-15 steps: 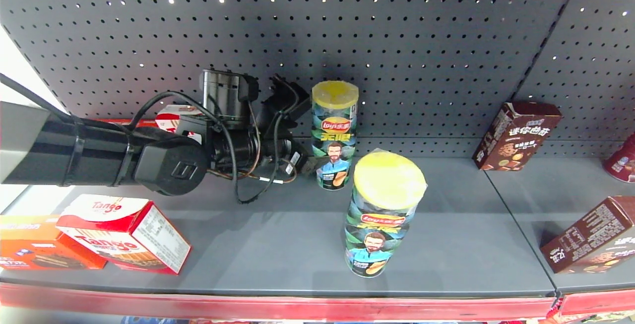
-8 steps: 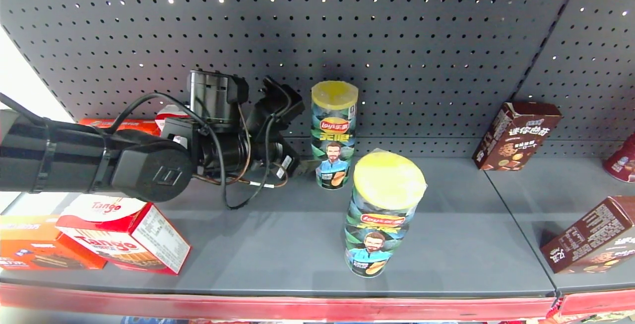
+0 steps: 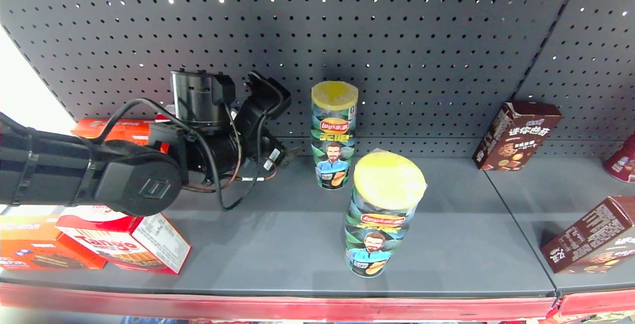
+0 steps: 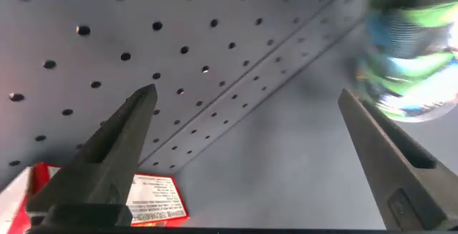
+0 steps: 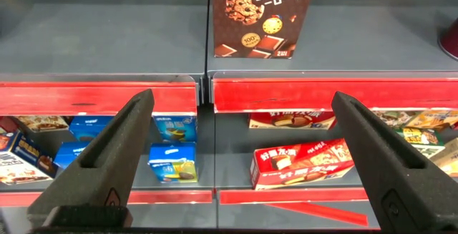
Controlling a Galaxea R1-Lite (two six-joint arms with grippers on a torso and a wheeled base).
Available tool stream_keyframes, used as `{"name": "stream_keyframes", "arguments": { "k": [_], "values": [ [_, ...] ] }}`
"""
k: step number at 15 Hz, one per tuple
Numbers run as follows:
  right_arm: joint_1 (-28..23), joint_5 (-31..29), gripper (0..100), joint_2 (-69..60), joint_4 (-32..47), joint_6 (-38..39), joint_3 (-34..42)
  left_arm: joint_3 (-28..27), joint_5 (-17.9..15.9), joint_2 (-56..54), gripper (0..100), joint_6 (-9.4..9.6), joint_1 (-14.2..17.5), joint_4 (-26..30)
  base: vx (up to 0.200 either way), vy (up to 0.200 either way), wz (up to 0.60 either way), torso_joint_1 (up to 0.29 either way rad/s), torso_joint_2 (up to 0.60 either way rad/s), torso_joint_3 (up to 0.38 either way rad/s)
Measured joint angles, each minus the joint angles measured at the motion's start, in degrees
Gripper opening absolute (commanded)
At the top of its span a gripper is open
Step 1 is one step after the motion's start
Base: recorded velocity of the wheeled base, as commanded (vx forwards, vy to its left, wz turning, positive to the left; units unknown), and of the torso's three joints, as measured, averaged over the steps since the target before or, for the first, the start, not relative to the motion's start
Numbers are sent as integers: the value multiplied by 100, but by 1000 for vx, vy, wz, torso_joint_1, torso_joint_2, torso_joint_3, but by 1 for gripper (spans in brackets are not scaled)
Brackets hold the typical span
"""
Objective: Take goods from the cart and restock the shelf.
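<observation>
The shelf (image 3: pixel 278 244) is a flat grey metal deck with a glossy red front lip, backed by a grey perforated panel (image 3: pixel 397 41). At its far left lies a flat orange carton (image 3: pixel 30 252), and just beside it a red-and-white carton (image 3: pixel 144 244) with a rounded top flap sits skewed near the front edge. Another orange carton (image 3: pixel 114 126) lies at the back, partly hidden by the left arm.

The left gripper (image 4: pixel 247 99) hangs close to the back panel with its dark, wedge-shaped fingers spread wide and nothing between them. It is just to the left of the rear chip can (image 3: pixel 334 135) and clear of it.

That can is a tall cylinder with a printed glossy wrap and a yellow plastic lid, standing upright near the back panel. A second chip can (image 3: pixel 379 215) of the same kind stands upright nearer the front edge, a little to the right and apart from the first.

Farther right, a brown cardboard carton (image 3: pixel 516 135) leans against the panel. Another brown carton (image 3: pixel 590 234) stands upright near the front, and a red round container (image 3: pixel 622 162) is cut off by the edge.

The right gripper (image 5: pixel 243 98) is spread wide and empty before lower shelves with red rails, where an upright brown cookie carton (image 5: pixel 257 16) stands.
</observation>
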Motion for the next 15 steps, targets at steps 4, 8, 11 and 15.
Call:
{"name": "stream_keyframes", "arguments": {
  "k": [4, 8, 11, 15],
  "values": [
    [-2, 0, 100, 0, 0, 1, 0, 20, 0, 154, 100, -13, -205, -32, 0, 0, 0, 0, 0, 0],
    [2, -1, 100, 0, 0, 4, 0, -9, -2, 254, 100, -11, -299, -43, 0, 0, 0, 0, 0, 0],
    [2, 0, 100, 0, 0, 0, 0, -24, -13, 302, 100, -11, -319, -46, 0, 0, 0, 0, 0, 0],
    [-2, 0, 100, 0, 0, 0, 0, -105, -18, 369, 100, -16, -343, -40, 0, 0, 0, 0, 0, 0]
  ]
}}
